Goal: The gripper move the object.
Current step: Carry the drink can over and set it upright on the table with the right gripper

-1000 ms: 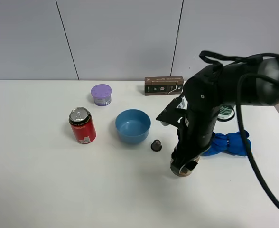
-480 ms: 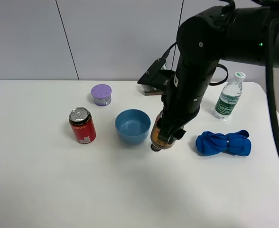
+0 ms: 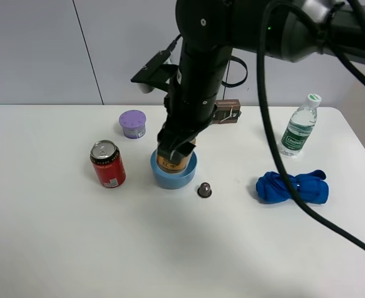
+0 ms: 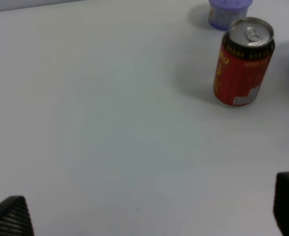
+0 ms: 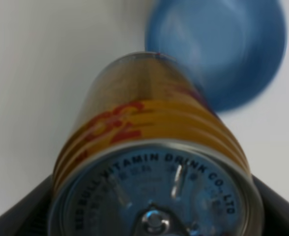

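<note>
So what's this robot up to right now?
The right gripper is shut on the gold-orange can and holds it well above the table, beside the blue bowl. The left gripper hangs open over the table near the red can, holding nothing.

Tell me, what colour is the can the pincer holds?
Gold-orange with red lettering and a silver top; the can shows best in the right wrist view.

Gold-orange can (image 5: 149,137) w/ red markings; blue bowl (image 3: 184,178); blue cloth (image 3: 291,188); capsule (image 3: 203,190) prob. dark.
</note>
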Action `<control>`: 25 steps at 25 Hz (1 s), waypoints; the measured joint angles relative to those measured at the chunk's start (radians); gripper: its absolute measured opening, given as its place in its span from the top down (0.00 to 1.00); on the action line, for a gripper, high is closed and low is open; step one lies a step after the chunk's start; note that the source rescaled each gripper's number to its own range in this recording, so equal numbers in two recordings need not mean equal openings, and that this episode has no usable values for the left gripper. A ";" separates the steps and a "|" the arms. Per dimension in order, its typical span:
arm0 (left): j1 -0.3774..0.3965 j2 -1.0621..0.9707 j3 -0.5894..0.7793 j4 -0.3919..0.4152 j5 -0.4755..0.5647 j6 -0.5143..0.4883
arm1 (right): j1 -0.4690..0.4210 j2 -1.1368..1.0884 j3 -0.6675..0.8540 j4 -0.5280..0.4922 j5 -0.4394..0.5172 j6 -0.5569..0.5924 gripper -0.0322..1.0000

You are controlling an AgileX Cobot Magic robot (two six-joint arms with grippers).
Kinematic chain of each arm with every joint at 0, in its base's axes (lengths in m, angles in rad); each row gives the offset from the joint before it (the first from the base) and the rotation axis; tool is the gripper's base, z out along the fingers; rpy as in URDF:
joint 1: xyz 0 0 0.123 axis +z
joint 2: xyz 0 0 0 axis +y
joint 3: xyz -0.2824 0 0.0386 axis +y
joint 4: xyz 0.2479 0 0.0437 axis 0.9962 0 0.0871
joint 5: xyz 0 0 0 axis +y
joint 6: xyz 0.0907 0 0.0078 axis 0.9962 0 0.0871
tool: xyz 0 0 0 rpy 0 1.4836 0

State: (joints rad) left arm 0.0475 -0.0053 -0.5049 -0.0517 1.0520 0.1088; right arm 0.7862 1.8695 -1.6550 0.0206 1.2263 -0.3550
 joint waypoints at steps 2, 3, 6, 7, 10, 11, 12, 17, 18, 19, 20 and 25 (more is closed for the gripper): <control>0.000 0.000 0.000 0.000 0.000 0.000 | 0.023 0.031 -0.064 0.002 0.000 -0.012 0.97; 0.000 0.000 0.000 0.000 0.000 0.000 | 0.036 0.047 -0.094 0.010 0.000 -0.018 0.97; 0.000 0.000 0.000 0.000 0.000 0.000 | 0.069 0.093 -0.168 0.050 0.001 -0.038 0.97; 0.000 0.000 0.000 0.000 0.000 0.000 | 0.084 0.109 -0.190 0.064 0.001 -0.045 0.97; 0.000 0.000 0.000 0.000 0.000 0.000 | 0.121 0.144 -0.233 0.075 0.001 -0.059 0.97; 0.000 0.000 0.000 0.000 0.000 0.000 | 0.132 0.150 -0.238 0.076 0.001 -0.063 0.97; 0.000 0.000 0.000 0.000 0.000 0.000 | 0.144 0.151 -0.239 0.076 0.001 -0.070 0.97; 0.000 0.000 0.000 0.000 0.000 0.000 | 0.212 0.152 -0.242 0.078 0.003 -0.119 0.97; 0.000 0.000 0.000 0.000 0.000 0.000 | 0.222 0.156 -0.243 0.078 0.003 -0.134 0.97; 0.000 0.000 0.000 0.000 0.000 0.000 | 0.232 0.161 -0.245 0.078 0.003 -0.149 0.97; 0.000 0.000 0.000 0.000 0.000 0.000 | 0.240 0.168 -0.246 0.078 0.003 -0.160 0.97; 0.000 0.000 0.000 0.000 0.000 0.000 | 0.269 0.241 -0.246 0.078 0.002 -0.216 0.97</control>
State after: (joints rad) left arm 0.0475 -0.0053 -0.5049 -0.0517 1.0520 0.1088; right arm 1.0556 2.1105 -1.9007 0.0987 1.2282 -0.5709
